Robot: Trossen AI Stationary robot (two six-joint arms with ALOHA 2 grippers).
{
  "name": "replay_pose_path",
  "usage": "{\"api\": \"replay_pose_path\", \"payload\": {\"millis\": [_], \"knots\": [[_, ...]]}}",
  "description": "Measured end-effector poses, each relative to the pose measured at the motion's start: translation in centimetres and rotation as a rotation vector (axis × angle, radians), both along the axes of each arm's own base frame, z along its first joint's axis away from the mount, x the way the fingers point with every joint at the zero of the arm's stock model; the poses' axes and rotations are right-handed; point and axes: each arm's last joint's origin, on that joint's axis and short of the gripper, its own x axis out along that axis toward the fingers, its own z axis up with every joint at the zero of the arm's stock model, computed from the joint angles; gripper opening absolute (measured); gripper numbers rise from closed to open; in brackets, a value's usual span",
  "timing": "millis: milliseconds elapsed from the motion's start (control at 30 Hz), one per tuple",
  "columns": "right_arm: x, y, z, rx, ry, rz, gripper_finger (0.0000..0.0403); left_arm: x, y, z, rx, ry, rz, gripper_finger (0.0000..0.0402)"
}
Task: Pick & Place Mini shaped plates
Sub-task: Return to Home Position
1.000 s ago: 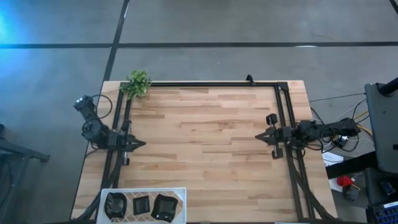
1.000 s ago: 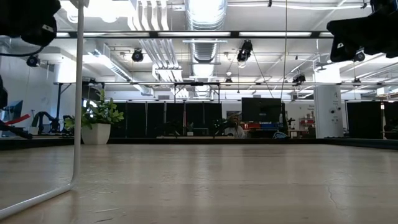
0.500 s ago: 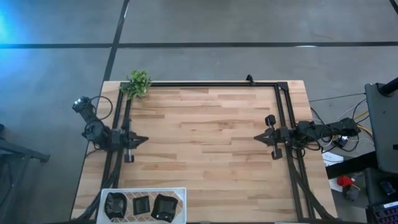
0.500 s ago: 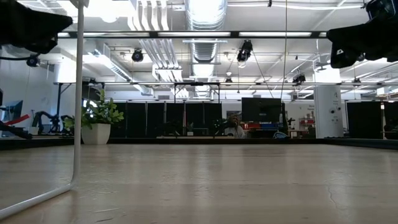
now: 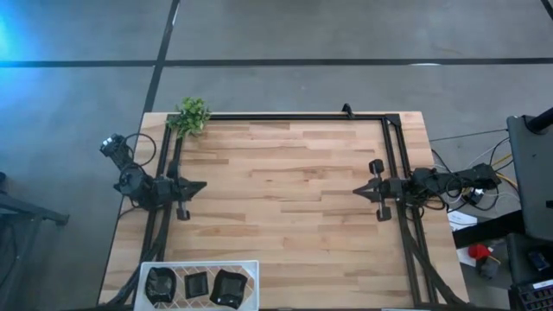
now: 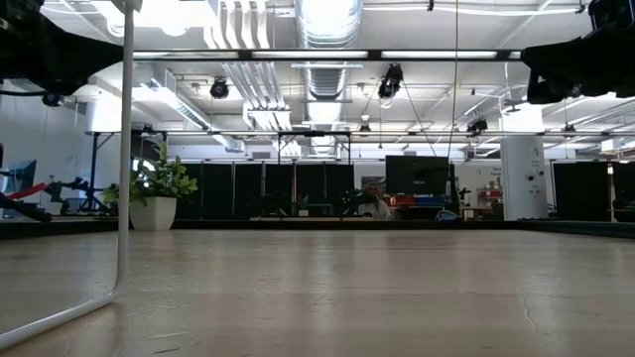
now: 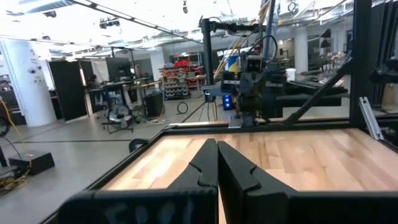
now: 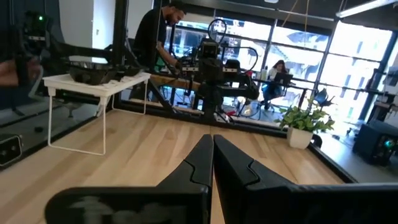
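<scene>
Three mini shaped plates, glossy black, lie on a white raised stand (image 5: 251, 266) at the table's near left edge: one (image 5: 158, 283), a smaller square one (image 5: 196, 283) and a larger one (image 5: 229, 287). The right wrist view shows dark plates (image 8: 93, 64) on top of the stand (image 8: 118, 81). My left gripper (image 5: 204, 185) (image 7: 217, 149) hovers shut over the table's left side, well to the far side of the stand. My right gripper (image 5: 355, 191) (image 8: 212, 142) hovers shut at the right side. Both point toward the table's middle and hold nothing.
A small green plant (image 5: 190, 116) stands at the far left corner. A black frame (image 5: 285, 117) runs along the far edge and both sides. The stand's white leg (image 6: 124, 159) rises at the near left. The wooden middle (image 5: 285, 199) is bare. A person (image 8: 155, 34) stands beyond the table.
My left gripper has swung a little toward the table's far edge, staying shut and above the table. The right arm and the plates have kept still.
</scene>
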Motion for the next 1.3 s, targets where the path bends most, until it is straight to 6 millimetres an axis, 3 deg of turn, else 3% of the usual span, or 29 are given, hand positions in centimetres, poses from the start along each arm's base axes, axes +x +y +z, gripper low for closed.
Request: {"api": "replay_pose_path", "payload": {"millis": [1300], "knots": [[0.0,0.0,0.01,0.031,0.003,0.004,0.0008,-0.02,0.01,0.08,-0.006,-0.003,-0.002,0.0]]}}
